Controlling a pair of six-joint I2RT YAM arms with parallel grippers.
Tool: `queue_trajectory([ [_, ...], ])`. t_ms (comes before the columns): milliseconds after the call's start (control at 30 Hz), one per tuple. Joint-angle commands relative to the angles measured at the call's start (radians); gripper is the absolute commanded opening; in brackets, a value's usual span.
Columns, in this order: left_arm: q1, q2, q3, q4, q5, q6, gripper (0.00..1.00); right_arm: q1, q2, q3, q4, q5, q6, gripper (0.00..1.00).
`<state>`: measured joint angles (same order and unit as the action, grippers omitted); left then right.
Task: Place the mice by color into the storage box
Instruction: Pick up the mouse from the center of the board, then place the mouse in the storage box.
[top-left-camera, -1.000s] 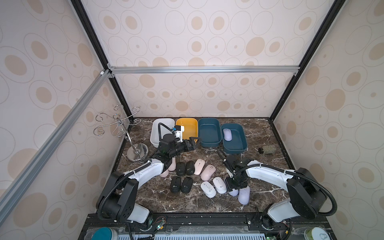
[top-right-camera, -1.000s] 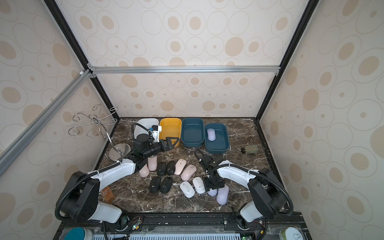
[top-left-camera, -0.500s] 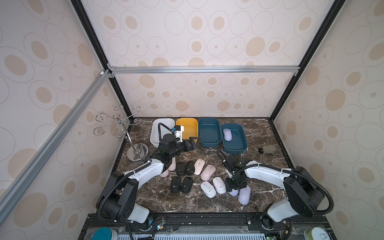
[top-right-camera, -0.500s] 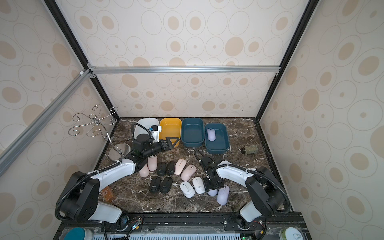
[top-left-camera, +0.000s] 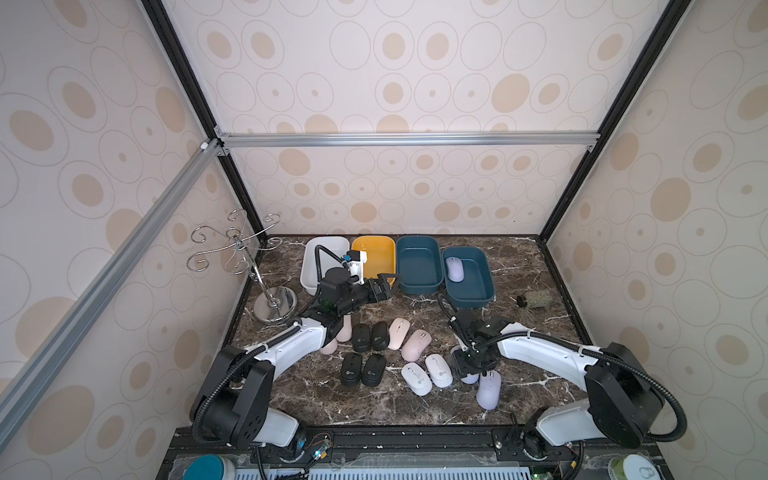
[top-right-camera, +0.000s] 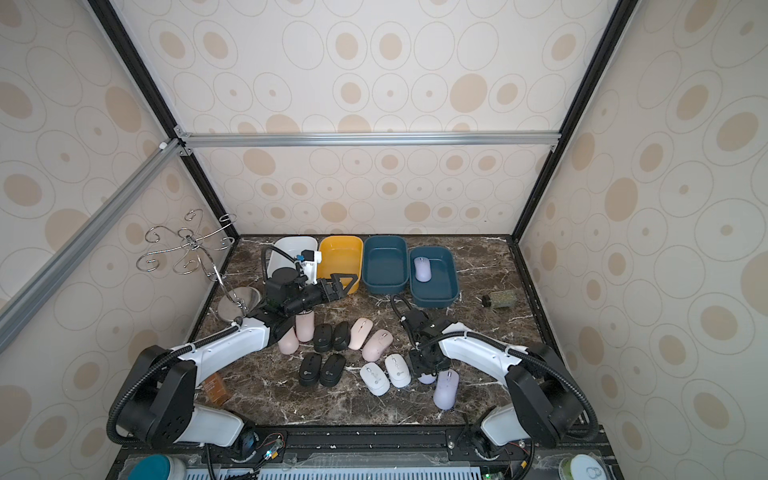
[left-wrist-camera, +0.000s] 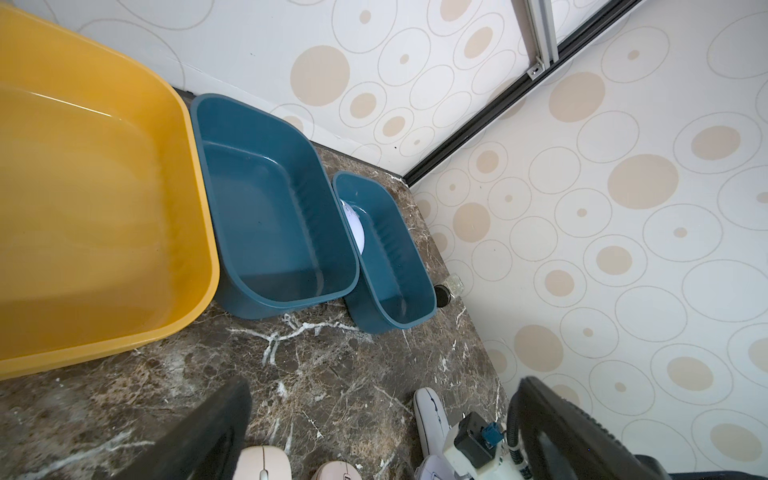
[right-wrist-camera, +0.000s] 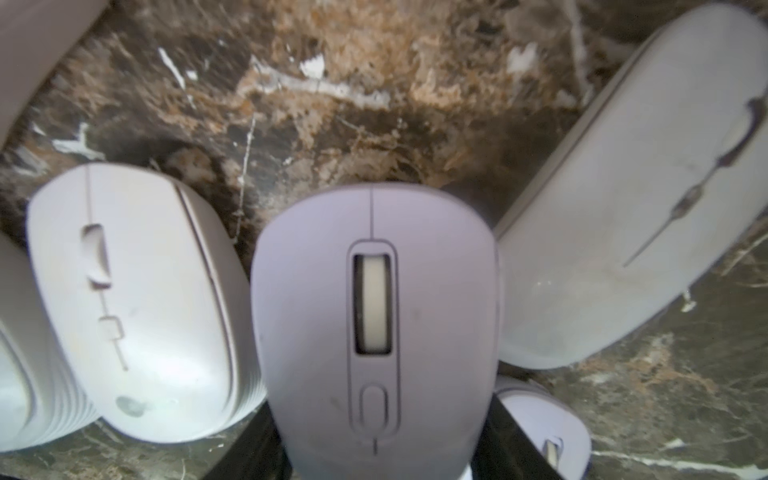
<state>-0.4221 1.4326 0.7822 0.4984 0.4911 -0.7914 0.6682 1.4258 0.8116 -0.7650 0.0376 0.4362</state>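
With my right pincer (top-left-camera: 471, 370) clamped on the lavender mouse (right-wrist-camera: 374, 311), I judged a straight, slow lift best, since a white mouse (right-wrist-camera: 137, 299) lay just beside it.

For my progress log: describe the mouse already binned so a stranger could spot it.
Four bins line the marble table's back edge. The rightmost, teal bin holds a lavender mouse. No other bin shows a mouse.
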Motion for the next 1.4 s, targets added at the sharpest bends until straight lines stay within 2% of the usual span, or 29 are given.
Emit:
queue_trajectory([
  [0,-0.003,-0.028,0.035,0.001,-0.008,0.024,1.00,0.001,-0.027,0.031,-0.032,0.029,-0.002,0.47],
  [100,-0.003,-0.033,0.035,-0.002,-0.014,0.027,1.00,0.002,-0.009,0.025,-0.015,0.023,-0.005,0.46],
  [233,-0.003,-0.033,0.034,0.000,-0.014,0.030,1.00,0.001,0.019,0.040,0.033,0.077,-0.006,0.46],
  [500,-0.002,-0.034,0.038,-0.016,-0.015,0.045,1.00,-0.013,0.122,0.192,0.036,0.125,-0.058,0.45],
  [600,-0.002,-0.040,0.039,-0.026,-0.051,0.058,1.00,-0.040,0.132,0.262,0.033,0.129,-0.084,0.45],
  [867,0.020,-0.051,0.041,-0.043,-0.079,0.075,1.00,-0.191,0.238,0.495,0.061,0.148,-0.169,0.45],
  [1100,0.040,-0.062,0.037,-0.050,-0.105,0.087,1.00,-0.334,0.440,0.721,0.073,0.166,-0.251,0.45],
  [1367,0.047,-0.065,0.034,-0.050,-0.112,0.093,1.00,-0.435,0.651,0.982,0.033,0.179,-0.355,0.45],
])
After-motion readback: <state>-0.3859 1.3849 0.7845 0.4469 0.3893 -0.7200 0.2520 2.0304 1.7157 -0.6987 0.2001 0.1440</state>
